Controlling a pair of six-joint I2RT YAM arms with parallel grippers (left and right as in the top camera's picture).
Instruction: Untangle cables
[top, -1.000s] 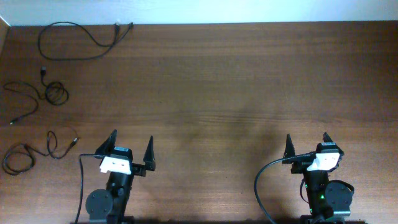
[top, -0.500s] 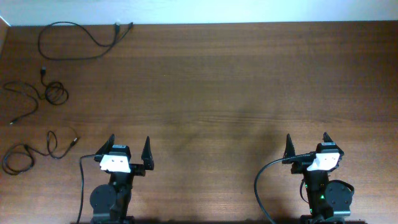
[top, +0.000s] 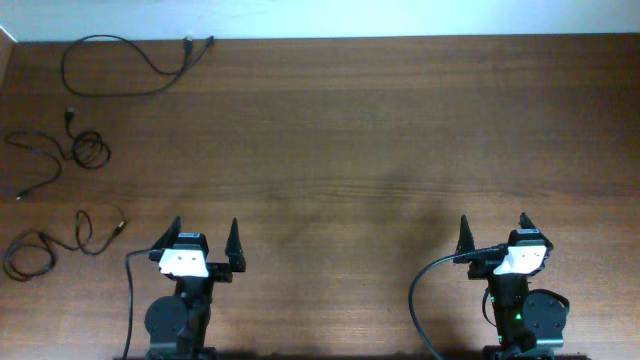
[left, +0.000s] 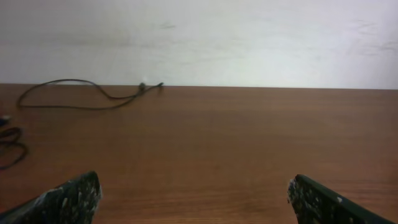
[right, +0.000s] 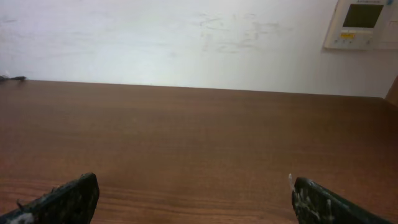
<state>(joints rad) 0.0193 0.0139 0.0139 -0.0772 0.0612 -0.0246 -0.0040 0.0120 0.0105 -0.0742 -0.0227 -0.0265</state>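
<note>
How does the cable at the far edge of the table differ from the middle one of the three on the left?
The far cable lies in one wide open loop; the middle cable has a small tight coil with tails trailing off. The far cable's two plug ends lie side by side; the middle cable's ends lie far apart. Both are thin black cords lying separately on the wooden table.

Dark brown wooden desk (top: 380, 130), plain grain all over. Down the left edge, lying straight on it and well apart: back cable (top: 110, 95) in one wide loose loop, middle cable (top: 106, 153) with a small tight coil, front cable (top: 45, 238) in floppy loops.
</note>
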